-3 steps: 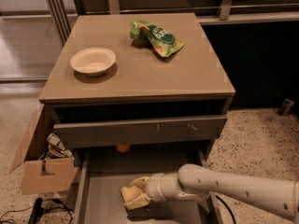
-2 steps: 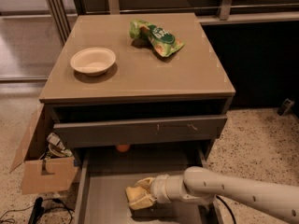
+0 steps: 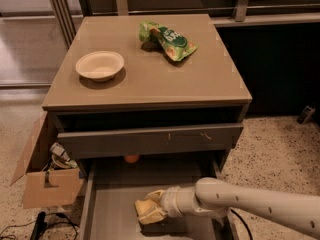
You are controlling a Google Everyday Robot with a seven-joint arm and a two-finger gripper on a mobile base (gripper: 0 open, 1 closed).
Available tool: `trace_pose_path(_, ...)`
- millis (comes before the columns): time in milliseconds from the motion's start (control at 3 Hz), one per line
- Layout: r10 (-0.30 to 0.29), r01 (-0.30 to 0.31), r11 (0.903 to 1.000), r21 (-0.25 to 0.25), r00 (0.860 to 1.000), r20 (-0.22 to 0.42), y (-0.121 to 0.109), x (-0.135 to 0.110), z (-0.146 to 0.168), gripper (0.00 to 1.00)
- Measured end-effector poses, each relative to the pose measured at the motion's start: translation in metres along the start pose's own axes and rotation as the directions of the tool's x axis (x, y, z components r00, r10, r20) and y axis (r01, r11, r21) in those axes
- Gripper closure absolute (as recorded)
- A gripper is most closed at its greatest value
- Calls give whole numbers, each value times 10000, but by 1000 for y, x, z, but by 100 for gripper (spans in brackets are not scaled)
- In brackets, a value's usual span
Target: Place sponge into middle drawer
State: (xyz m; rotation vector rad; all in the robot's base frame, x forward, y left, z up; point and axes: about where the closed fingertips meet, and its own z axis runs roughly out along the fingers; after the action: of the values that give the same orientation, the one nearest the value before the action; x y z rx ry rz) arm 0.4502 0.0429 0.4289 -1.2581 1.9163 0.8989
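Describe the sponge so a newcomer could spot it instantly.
Start at the tan square-topped cabinet and drop to its pulled-out grey-brown drawer at the bottom. Over its floor, the robot's white gripper clamps a soft yellow wavy-edged sponge, the only yellow block there, unlike the small round orange thing behind.

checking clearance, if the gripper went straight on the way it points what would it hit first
The gripper, shut on the sponge inside the middle drawer, points toward the picture's left. Straight on, the sponge would likely meet that side wall first, though depth is unclear.
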Motion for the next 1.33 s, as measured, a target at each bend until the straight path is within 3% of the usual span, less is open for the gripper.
trace_pose_path(1000, -46, 68, 9993, 363, 9982, -593, -5, 9, 1, 100)
trace_pose_path(1333, 163, -92, 9977, 672, 9942, -1066, -15, 20, 8, 100)
